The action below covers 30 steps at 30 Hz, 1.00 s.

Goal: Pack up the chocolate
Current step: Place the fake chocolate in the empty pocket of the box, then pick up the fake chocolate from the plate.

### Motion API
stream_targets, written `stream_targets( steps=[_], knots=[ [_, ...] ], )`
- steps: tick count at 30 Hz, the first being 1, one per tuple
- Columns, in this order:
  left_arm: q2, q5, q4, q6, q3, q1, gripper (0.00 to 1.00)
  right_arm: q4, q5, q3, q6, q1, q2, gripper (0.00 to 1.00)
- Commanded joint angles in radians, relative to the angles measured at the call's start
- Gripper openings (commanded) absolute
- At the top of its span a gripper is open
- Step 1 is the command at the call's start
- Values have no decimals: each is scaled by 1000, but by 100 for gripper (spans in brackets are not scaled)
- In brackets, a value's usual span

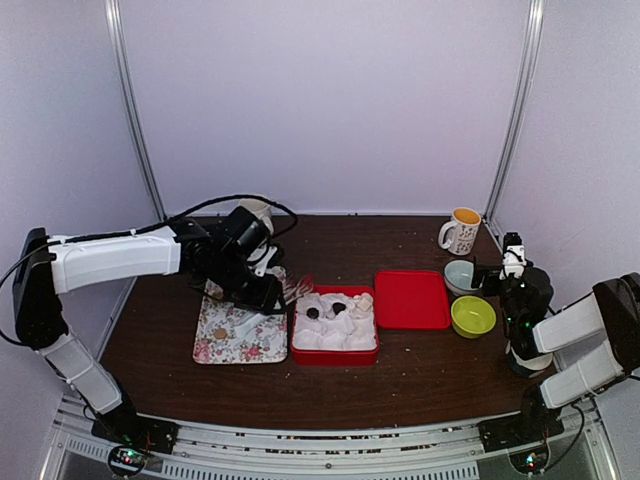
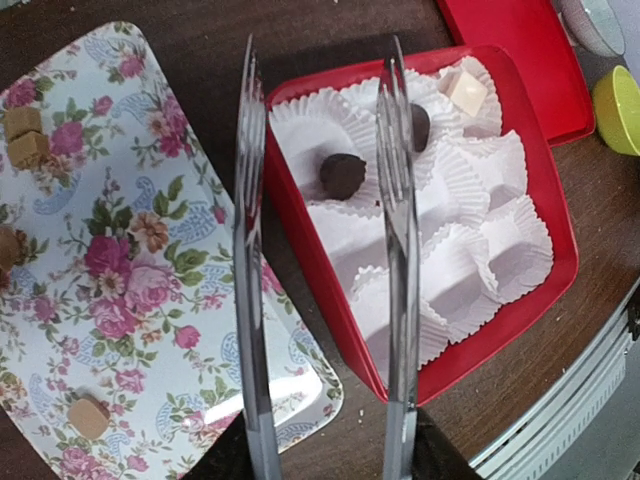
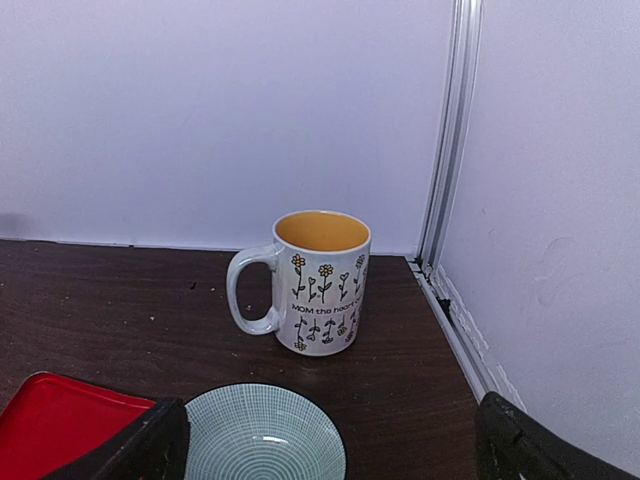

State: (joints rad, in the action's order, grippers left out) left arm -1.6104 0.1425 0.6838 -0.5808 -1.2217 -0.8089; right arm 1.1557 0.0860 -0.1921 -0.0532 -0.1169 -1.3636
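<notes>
The chocolate is split between two places. Two dark pieces (image 2: 342, 175) and a pale one (image 2: 467, 92) sit in white paper cups inside the red box (image 2: 500, 325). Tan pieces (image 2: 25, 135) and one more (image 2: 88, 415) lie on the floral tray (image 2: 130, 300). My left gripper (image 2: 325, 465) holds metal tongs (image 2: 400, 250). The tongs' arms are spread and empty, one over the tray's edge and one over the box. From the top view the left gripper (image 1: 270, 295) is over the tray's right part. My right gripper (image 3: 330, 450) is open and empty.
A red lid (image 1: 411, 298) lies right of the box. A grey bowl (image 1: 461, 275), a green bowl (image 1: 472, 316) and a flowered mug (image 1: 461, 231) stand at the right, near the right gripper (image 1: 513, 250). The enclosure wall and rail are close on the right.
</notes>
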Motion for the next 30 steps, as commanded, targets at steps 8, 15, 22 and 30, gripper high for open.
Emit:
stream_targets(
  steps=[8, 15, 22, 30],
  knots=[
    [178, -157, 18, -20, 55, 55, 46, 6, -4, -18, 3, 8, 8, 100],
    [236, -108, -13, -43, 120, 141, 43, 6, -3, -18, 2, 7, 7, 100],
    [235, -76, -19, -30, 113, 166, 40, 5, -3, -17, 3, 8, 8, 100],
    [224, -78, -40, 6, 131, 166, 42, 6, -4, -17, 3, 8, 7, 100]
  ],
)
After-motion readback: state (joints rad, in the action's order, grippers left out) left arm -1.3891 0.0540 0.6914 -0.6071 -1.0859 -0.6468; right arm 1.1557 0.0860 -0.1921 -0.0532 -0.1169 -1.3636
